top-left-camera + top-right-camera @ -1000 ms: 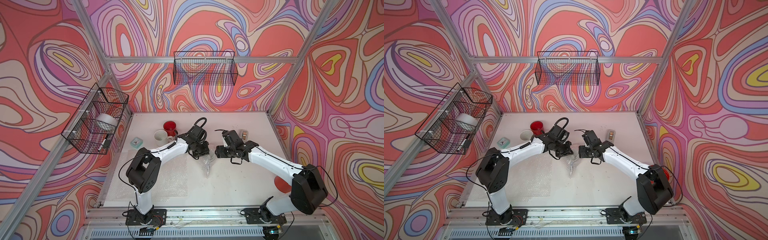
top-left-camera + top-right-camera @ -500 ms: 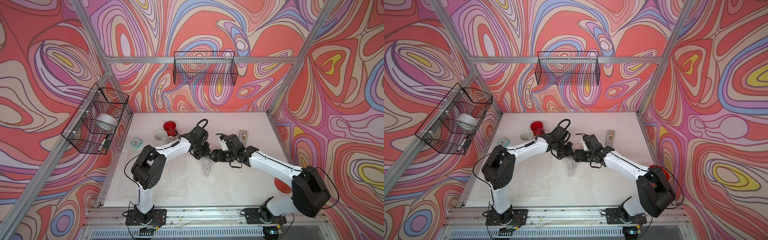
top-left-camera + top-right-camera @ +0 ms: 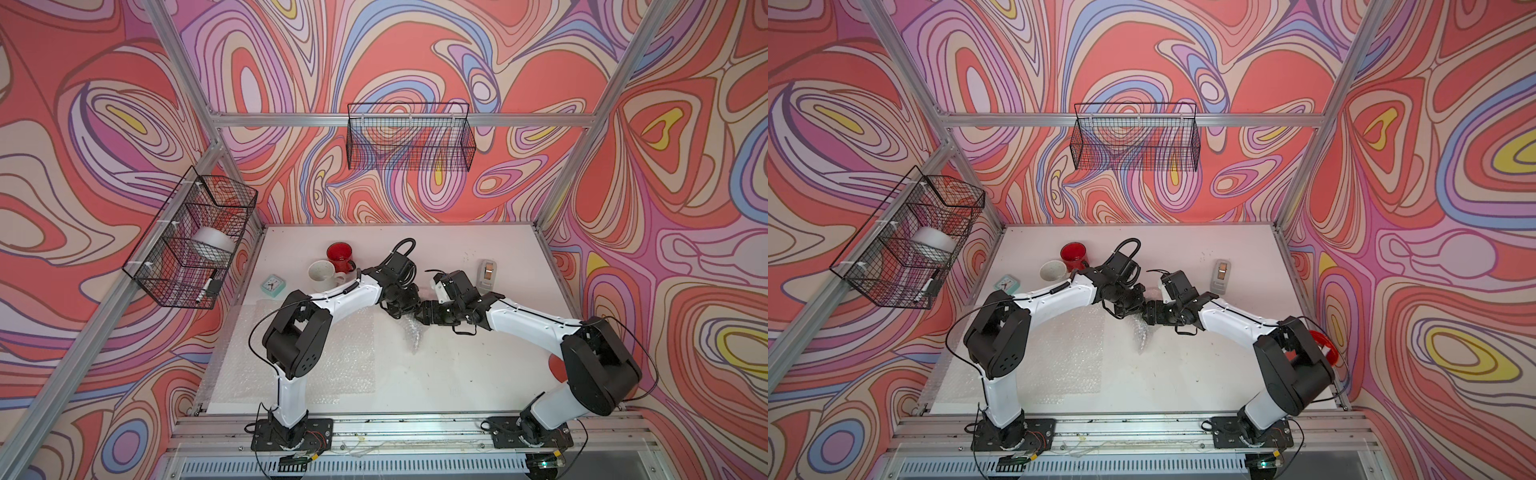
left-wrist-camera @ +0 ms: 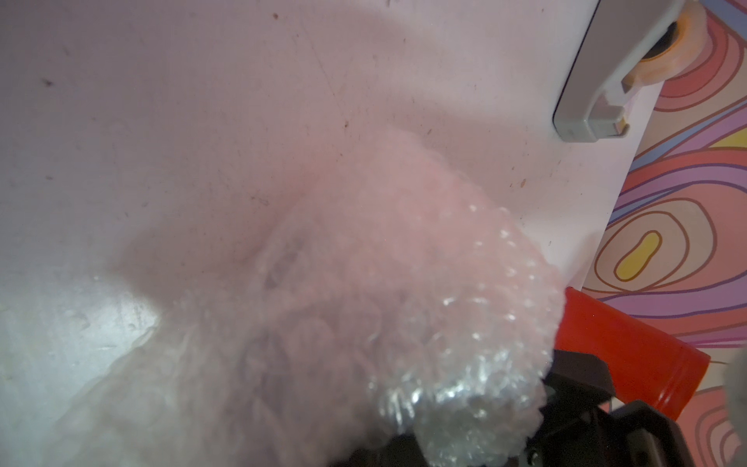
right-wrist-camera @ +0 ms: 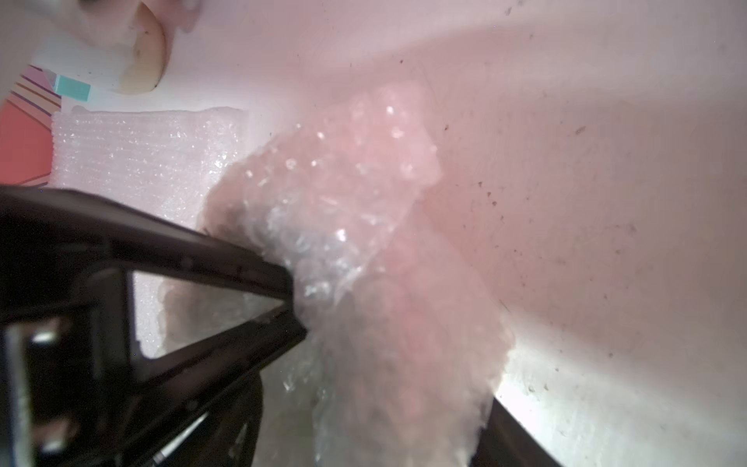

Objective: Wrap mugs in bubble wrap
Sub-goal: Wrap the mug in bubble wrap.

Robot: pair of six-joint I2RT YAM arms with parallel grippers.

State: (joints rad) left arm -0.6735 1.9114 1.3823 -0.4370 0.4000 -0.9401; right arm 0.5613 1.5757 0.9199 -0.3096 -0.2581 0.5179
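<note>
Clear, bumpy bubble wrap sheet [image 3: 415, 334] sits bunched up in the middle of the white table [image 3: 457, 374]. My left gripper [image 3: 405, 308] is pinched tight on it. My right gripper [image 3: 423, 313] has its jaws wide around it, but I cannot tell if they squeeze. The shiny red mug [image 3: 339, 257] and white mug [image 3: 322, 275] stand further back.

**Two arms meet nose to nose over a wad of wrap**

The left gripper [image 3: 1133, 308] and the right gripper [image 3: 1149, 312] sit tip to tip above the middle of the white tabletop [image 3: 1204, 365]; how their jaws stand is too small to read. A crumpled wad of clear bubble wrap [image 3: 1142, 334] hangs just below the meeting point. A flat clear bubble wrap sheet [image 3: 1067, 357] lies under the left arm. Behind that arm a glossy red ceramic mug [image 3: 1074, 257] stands just beside a white ceramic mug [image 3: 1052, 270], with a small mint-green square clock [image 3: 1007, 284] near them. A grey tape dispenser [image 3: 1221, 276] lies behind the right arm.
</note>
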